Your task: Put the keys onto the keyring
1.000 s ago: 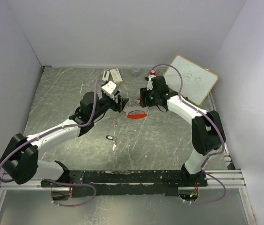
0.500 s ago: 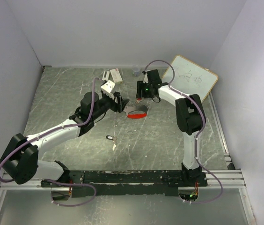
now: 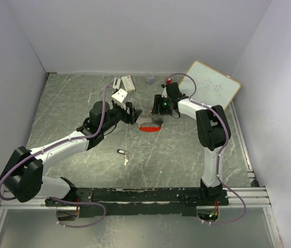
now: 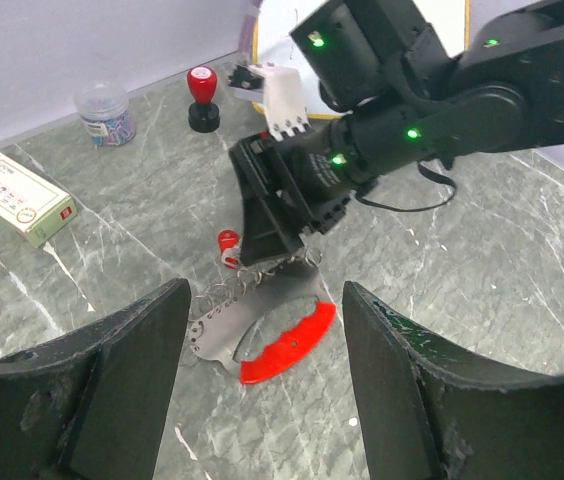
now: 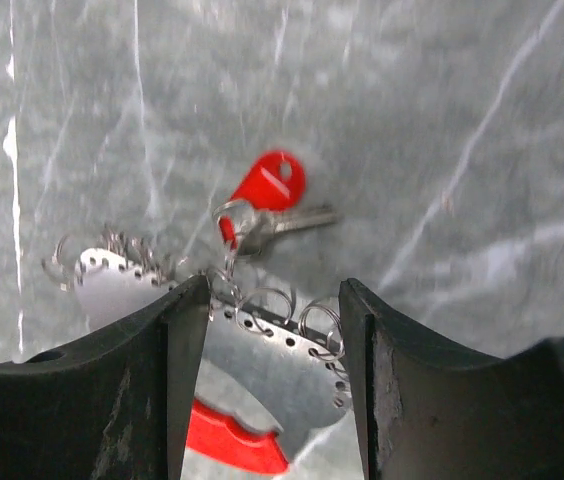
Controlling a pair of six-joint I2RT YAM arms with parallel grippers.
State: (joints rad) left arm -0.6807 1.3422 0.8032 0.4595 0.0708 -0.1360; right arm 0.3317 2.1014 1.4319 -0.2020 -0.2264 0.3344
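Mid-table, toward the back: the keyring (image 4: 287,345) lies flat, its red curved piece on the side nearer the arm bases, with the silver plate behind it carrying a row of small wire loops along its far edge. Red key (image 5: 272,182) lies flat just past that edge. A loop sits at its head, but I cannot tell whether it is threaded through. Black key (image 3: 120,151) lies well apart, nearer the bases, with a small white scrap (image 3: 126,161) just beside it. Right gripper (image 5: 272,290) hangs low over the looped edge, fingers spread, holding nothing. Left gripper (image 3: 133,114) faces it from the other side of the keyring, fingers likewise spread and empty. My reading: the red key is the step in hand. To do it well, the left should first pin the plate or the red piece so the ring cannot skate on the smooth marbled table (image 3: 187,155). The right should then close on the red plastic head alone and stay clear of the loops, which look thin and easy to snag. The black key waits its turn.
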